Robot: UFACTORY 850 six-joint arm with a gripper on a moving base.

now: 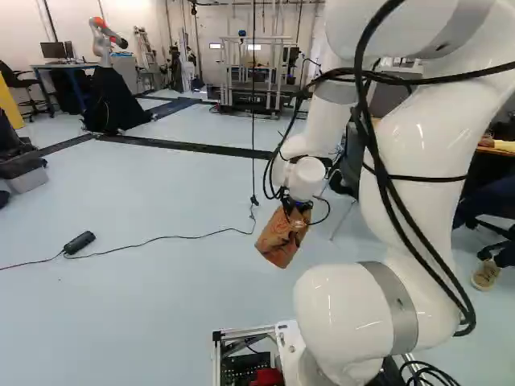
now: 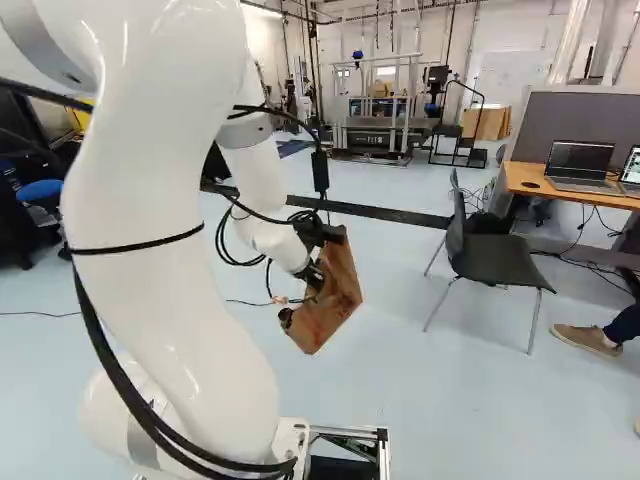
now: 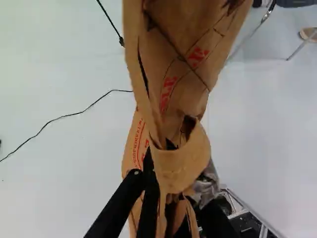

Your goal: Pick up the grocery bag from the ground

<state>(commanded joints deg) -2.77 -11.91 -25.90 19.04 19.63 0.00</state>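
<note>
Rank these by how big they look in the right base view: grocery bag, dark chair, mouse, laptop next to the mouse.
1. dark chair
2. grocery bag
3. laptop
4. mouse

That's apparent size only; they stand at different distances from the camera.

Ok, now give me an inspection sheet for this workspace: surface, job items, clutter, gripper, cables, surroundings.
Surface: pale floor, crossed by dark strips; no spill seen.
Job's things: brown paper grocery bag, tilted, apparently off the floor; its underside can't be fully checked.
Clutter: small black box on the floor, on the thin cable's run.
Gripper: the gripper is shut on the bag's gathered paper.
Cables: thin cable across the floor; thick black cables along the arm.
Surroundings: chair, desk with laptops, another robot.
</note>
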